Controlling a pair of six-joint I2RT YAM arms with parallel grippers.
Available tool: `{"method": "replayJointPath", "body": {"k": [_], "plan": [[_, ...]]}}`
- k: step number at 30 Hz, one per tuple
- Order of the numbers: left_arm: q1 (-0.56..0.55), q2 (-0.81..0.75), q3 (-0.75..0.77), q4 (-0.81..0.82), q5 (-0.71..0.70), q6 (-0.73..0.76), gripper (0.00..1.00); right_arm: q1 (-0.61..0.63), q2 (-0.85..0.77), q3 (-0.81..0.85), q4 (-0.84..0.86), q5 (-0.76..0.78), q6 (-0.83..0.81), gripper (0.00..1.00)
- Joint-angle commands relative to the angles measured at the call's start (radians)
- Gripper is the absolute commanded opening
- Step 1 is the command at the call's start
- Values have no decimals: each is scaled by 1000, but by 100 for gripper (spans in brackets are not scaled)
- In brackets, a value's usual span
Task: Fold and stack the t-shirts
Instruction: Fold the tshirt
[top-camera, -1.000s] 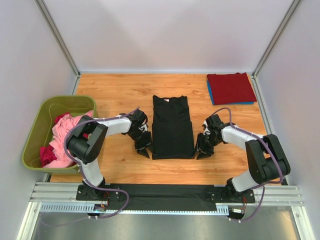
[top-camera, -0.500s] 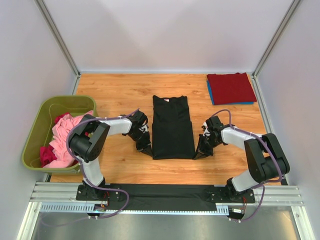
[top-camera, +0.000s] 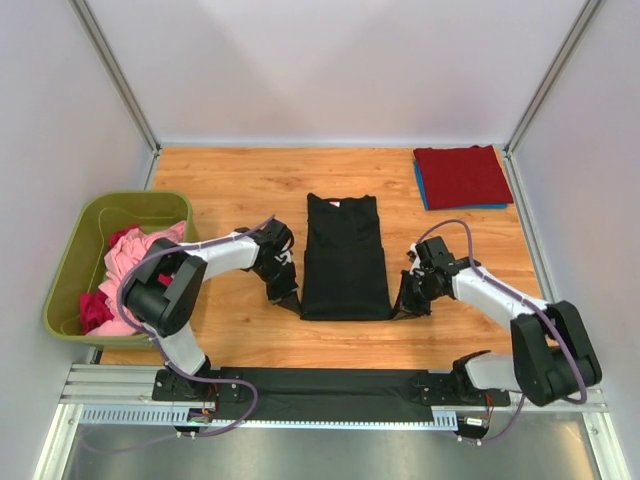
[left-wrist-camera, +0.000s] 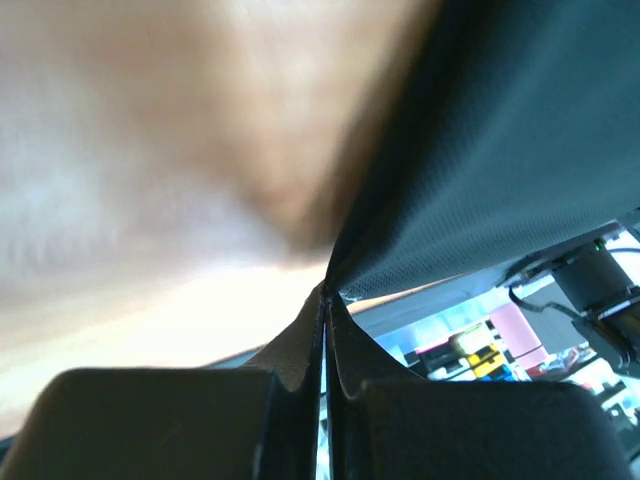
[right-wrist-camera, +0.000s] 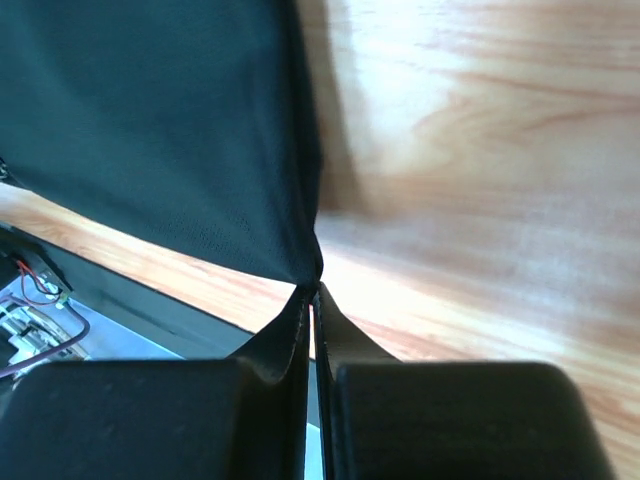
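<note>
A black t-shirt (top-camera: 344, 255), folded into a long strip with its white neck label at the far end, lies in the middle of the wooden table. My left gripper (top-camera: 293, 303) is shut on its near left corner, and the cloth (left-wrist-camera: 480, 140) rises from the pinched tips (left-wrist-camera: 326, 292). My right gripper (top-camera: 400, 308) is shut on the near right corner, the black cloth (right-wrist-camera: 170, 120) hanging from its tips (right-wrist-camera: 314, 290). Both near corners are lifted slightly. A folded dark red t-shirt (top-camera: 462, 175) lies on a blue one at the far right.
An olive-green bin (top-camera: 75, 262) at the left holds pink and magenta shirts (top-camera: 130, 275). Grey walls and metal posts close in the table on three sides. A black rail with the arm bases runs along the near edge (top-camera: 330, 385).
Both grippers closed from open onto the near corners of the black t-shirt. The shirt's near edge has drawn up a little from the table.
</note>
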Motion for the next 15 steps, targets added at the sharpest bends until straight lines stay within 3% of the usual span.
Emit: {"method": "replayJointPath", "body": {"k": [1, 15], "plan": [[-16, -92, 1, -88, -34, 11, 0, 6, -83, 19, -69, 52, 16, 0], [-35, -239, 56, -220, -50, -28, 0, 33, -289, 123, -226, 126, 47, 0]]}}
